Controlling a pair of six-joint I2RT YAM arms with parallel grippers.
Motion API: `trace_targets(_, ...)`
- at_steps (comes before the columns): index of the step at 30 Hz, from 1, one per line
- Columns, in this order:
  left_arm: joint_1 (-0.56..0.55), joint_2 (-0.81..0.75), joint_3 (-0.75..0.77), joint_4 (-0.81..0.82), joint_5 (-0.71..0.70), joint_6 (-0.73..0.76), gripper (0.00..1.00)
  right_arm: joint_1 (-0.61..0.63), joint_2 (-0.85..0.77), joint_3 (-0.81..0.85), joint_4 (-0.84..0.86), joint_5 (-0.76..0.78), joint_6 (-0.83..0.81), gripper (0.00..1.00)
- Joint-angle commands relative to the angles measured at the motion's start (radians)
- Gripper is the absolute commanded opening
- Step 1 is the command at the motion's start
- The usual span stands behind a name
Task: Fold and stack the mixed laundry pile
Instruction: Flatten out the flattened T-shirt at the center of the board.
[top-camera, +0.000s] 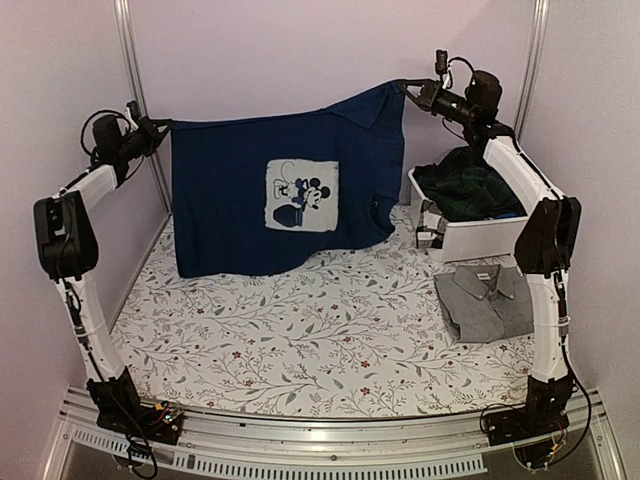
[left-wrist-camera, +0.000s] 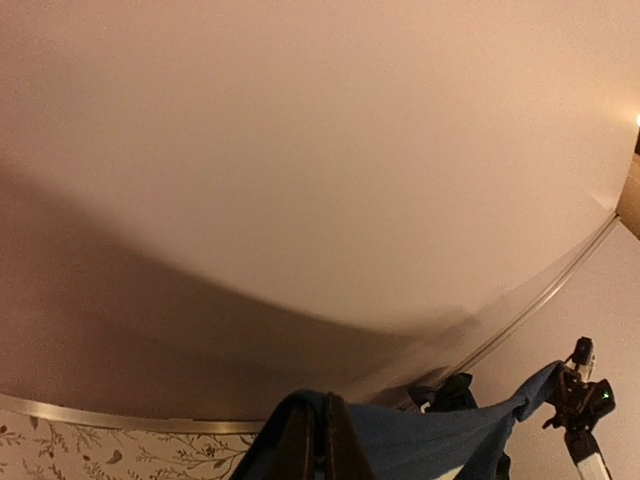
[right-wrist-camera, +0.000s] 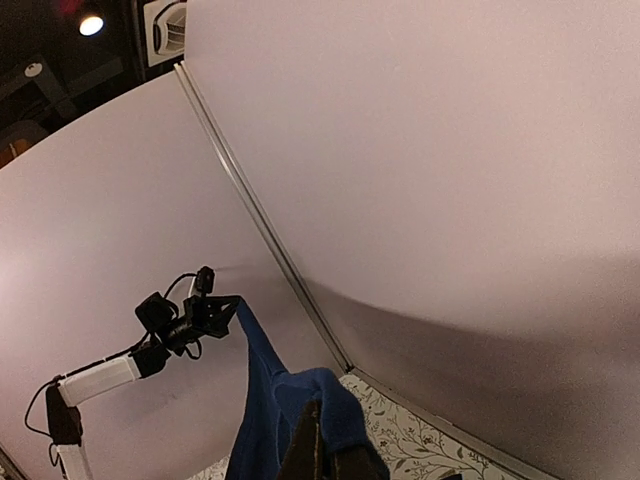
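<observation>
A navy blue garment (top-camera: 280, 190) with a white cartoon print hangs spread out in the air at the back of the table. My left gripper (top-camera: 160, 125) is shut on its upper left corner and my right gripper (top-camera: 405, 88) is shut on its upper right corner. Its hem brushes the table. In the left wrist view the blue cloth (left-wrist-camera: 420, 440) runs from my shut fingers (left-wrist-camera: 300, 445) toward the other arm. In the right wrist view the cloth (right-wrist-camera: 270, 410) drapes over my shut fingers (right-wrist-camera: 305, 450). A folded grey collared garment (top-camera: 487, 300) lies at right. A dark green plaid garment (top-camera: 468, 185) sits in the bin.
A white plastic bin (top-camera: 470, 235) stands at the back right, just right of the hanging garment. The floral table cloth (top-camera: 300, 340) covers the table. Walls and metal frame posts (top-camera: 135, 70) close in the back and both sides.
</observation>
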Motion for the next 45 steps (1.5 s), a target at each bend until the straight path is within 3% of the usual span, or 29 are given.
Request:
trace_targets(1, 0.010, 0.126, 0.368, 0.142, 0.127, -0.128, 0.00, -0.083, 0.066, 0.098, 0.118, 0.020, 0.183, 0.00)
trace_targets(4, -0.004, 0.060, 0.374, 0.166, 0.127, -0.055, 0.00, -0.091, -0.008, 0.033, 0.153, 0.003, 0.173, 0.00)
trace_targets(7, 0.006, -0.013, 0.213, 0.186, 0.037, 0.033, 0.00, -0.092, -0.112, -0.060, 0.167, 0.020, 0.096, 0.00)
trace_targets(11, 0.057, 0.037, -0.016, 0.484, 0.088, -0.140, 0.01, -0.093, -0.085, -0.071, 0.162, -0.001, 0.060, 0.00)
trace_targets(14, 0.067, 0.137, -0.077, 0.593, 0.131, -0.244, 0.00, -0.081, 0.003, -0.107, 0.162, -0.064, 0.087, 0.00)
trace_targets(19, 0.065, 0.183, -0.307, 0.719, 0.116, -0.279, 0.00, 0.010, -0.012, -0.420, 0.168, -0.089, -0.006, 0.00)
trace_targets(27, 0.065, 0.107, -0.520, 0.549, 0.040, -0.181, 0.00, 0.042, -0.131, -0.711, 0.191, -0.053, -0.065, 0.00)
trace_targets(35, 0.068, -0.036, -0.624, 0.365, 0.014, -0.126, 0.00, 0.033, -0.189, -0.683, 0.104, -0.035, -0.077, 0.00)
trace_targets(40, 0.056, -0.325, -0.679, 0.303, -0.003, -0.059, 0.00, 0.022, -0.287, -0.675, 0.120, -0.080, -0.037, 0.00)
trace_targets(45, 0.017, -0.653, -0.594, 0.091, -0.074, 0.093, 0.00, 0.049, -0.528, -0.695, 0.118, -0.087, -0.061, 0.00)
